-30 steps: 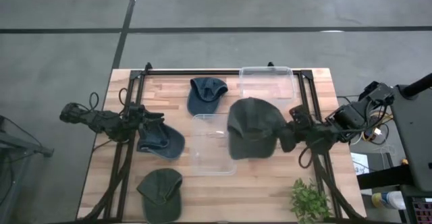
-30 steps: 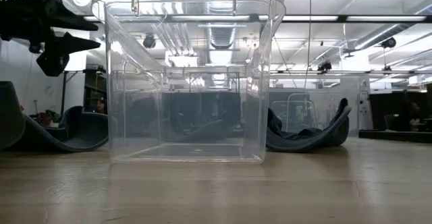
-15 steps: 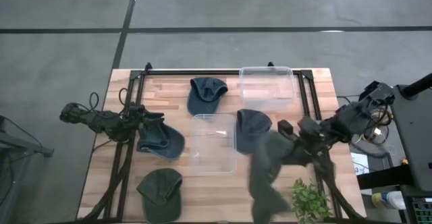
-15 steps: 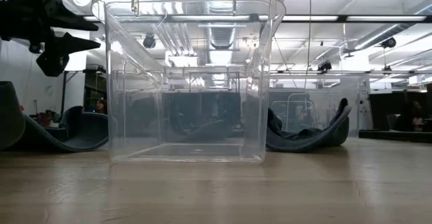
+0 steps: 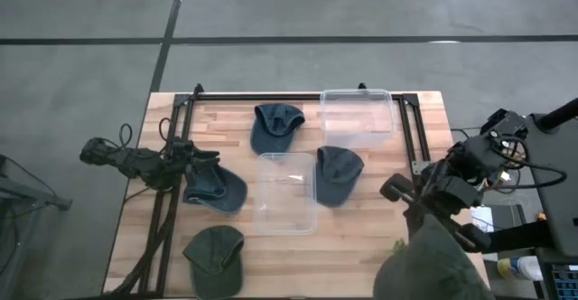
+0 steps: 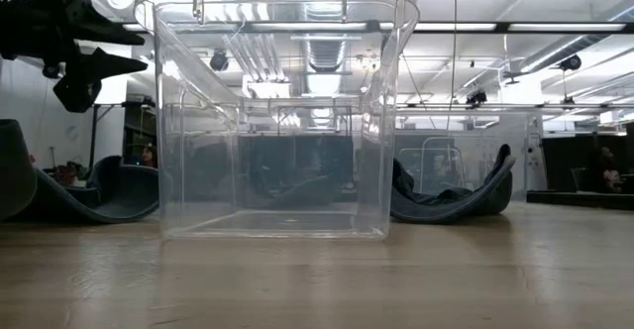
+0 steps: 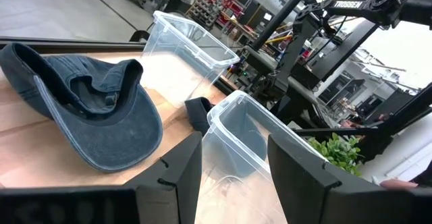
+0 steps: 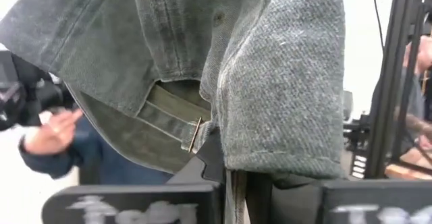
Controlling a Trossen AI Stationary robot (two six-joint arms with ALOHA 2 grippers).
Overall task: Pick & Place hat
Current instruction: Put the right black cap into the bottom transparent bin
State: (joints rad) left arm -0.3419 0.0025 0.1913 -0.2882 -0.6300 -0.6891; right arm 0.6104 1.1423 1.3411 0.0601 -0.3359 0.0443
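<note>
The clear plastic bin (image 5: 288, 192) at the middle of the bench (image 5: 226, 115) is the landmark here, because it is most likely the place where the hats must go; it looks empty in the low view. To the left of the bin, the left end effector (image 5: 200, 158) waits with its fingers apart and nothing between them, just above a blue denim cap (image 5: 215, 189) that lies upside down on the wood, probably so that it can take this cap later. Below this one, toward the near left of the bin, rests a dark green cap (image 5: 215, 254). Behind the bin lies another blue cap (image 5: 275, 126), and touching the right wall of the bin lies a dark grey-blue cap (image 5: 337, 173). A second clear container (image 5: 358, 116) stands behind and right of the bin. Far to the right of the bin, near the edge of the bench, the right end effector (image 5: 432, 211) is clamped on a grey-green cap (image 5: 432, 266), pinching it near the back strap so the crown hangs free. I judge this cap is still far from the bin and must travel back toward it.
</note>
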